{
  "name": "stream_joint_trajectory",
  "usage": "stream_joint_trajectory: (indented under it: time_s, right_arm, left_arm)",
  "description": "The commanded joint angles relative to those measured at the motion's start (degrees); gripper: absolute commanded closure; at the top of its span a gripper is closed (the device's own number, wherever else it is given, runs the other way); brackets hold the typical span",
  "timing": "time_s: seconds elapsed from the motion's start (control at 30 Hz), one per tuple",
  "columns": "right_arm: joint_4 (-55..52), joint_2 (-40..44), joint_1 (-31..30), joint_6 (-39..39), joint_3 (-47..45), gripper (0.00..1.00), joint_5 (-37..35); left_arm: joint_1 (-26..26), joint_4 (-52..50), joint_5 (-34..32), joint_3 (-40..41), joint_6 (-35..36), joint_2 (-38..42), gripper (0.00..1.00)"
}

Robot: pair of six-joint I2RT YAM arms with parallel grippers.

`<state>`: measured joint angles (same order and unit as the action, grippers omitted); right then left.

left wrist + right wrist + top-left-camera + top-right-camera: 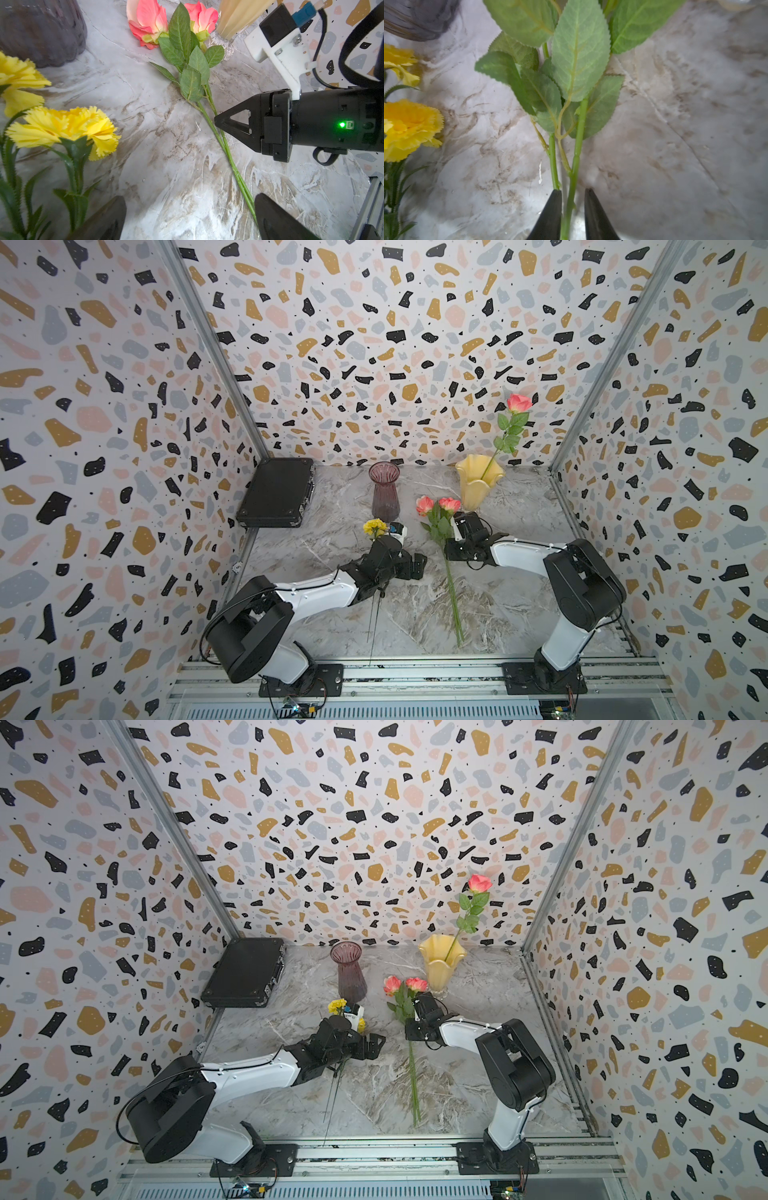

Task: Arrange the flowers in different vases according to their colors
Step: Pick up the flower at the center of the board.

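- Well, your marble table point(519, 593) is hemmed in by walls on three sides and by the rail at the front. The black case point(276, 493) fills the back left corner.
- Bare marble lies open at the front right, between the lying stems and the right arm's base.
- The purple vase point(385, 497) and the yellow vase point(471, 493) stand apart near the back, and one rose point(518, 403) stands in the yellow one.
- Two pink roses point(424, 504) lie with their blooms just beside the yellow vase's foot and their stems running toward the front edge.
- The yellow flowers point(375, 526) sit just in front of the purple vase, their thin stems passing under your left arm.
- Your left arm stretches low toward the centre. The left gripper point(190, 198) has its jaws wide apart over bare marble.
- Your right arm bends inward, low. The right gripper point(572, 190) stands narrowly apart astride one rose stem, with a sliver of gap showing.
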<state>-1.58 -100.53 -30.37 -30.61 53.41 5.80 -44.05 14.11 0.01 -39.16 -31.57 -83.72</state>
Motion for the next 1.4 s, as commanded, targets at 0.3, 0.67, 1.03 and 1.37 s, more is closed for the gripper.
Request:
stream_joint_trajectory:
  time_s: [0.3,0.67,1.03,1.37]
  right_arm:
    - [1.31,-1.10,0.29,-2.08,-0.32,0.85,1.93]
    - [1.47,1.57,0.25,-1.99,-1.64,0.93,0.62]
    - [8.83,12.88,0.30,-0.86,-8.72,1.00,0.53]
    - [15.47,25.36,0.26,3.36,-16.18,1.00,-2.83]
  left_arm:
    - [-0.32,0.72,0.08,-1.93,0.78,-0.31,0.01]
    - [-0.29,0.63,-0.01,-1.87,0.77,-0.15,0.01]
    - [-0.33,0.39,-1.16,-1.53,0.72,0.66,0.01]
    - [-0.32,-3.03,-15.17,2.44,-5.60,8.51,0.01]
